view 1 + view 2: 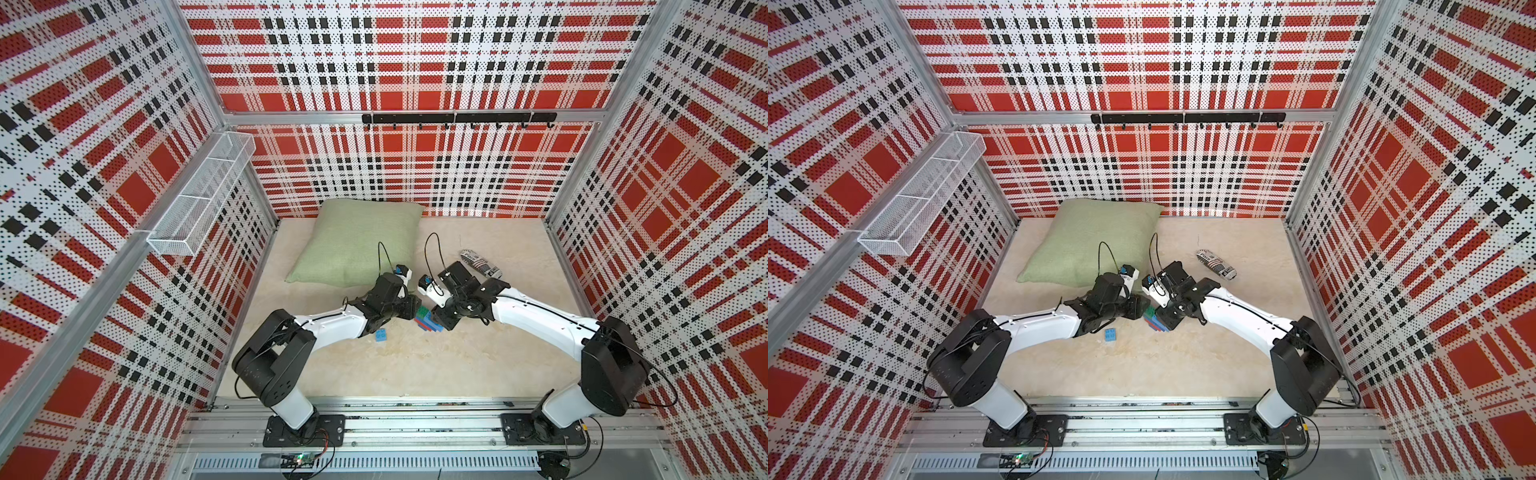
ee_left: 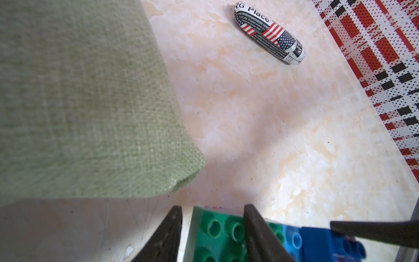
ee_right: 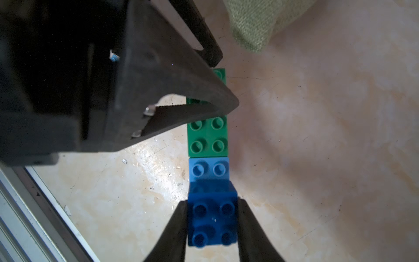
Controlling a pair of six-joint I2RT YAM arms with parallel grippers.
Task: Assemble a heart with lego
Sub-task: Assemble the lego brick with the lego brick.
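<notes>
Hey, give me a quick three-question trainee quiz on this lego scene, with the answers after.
1. True or false: the right gripper clamps a red brick.
2. Which colour is the lone plastic brick on the beige marbled table? A green, B light blue, C red.
3. Fill in: the soft pale green ___ lies at the table's back.
Key: 1 false, a dark blue studded plastic brick; 2 B; 3 pillow.

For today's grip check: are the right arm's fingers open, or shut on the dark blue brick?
Shut: the right fingers press both sides of the dark blue brick, no gap.
</notes>
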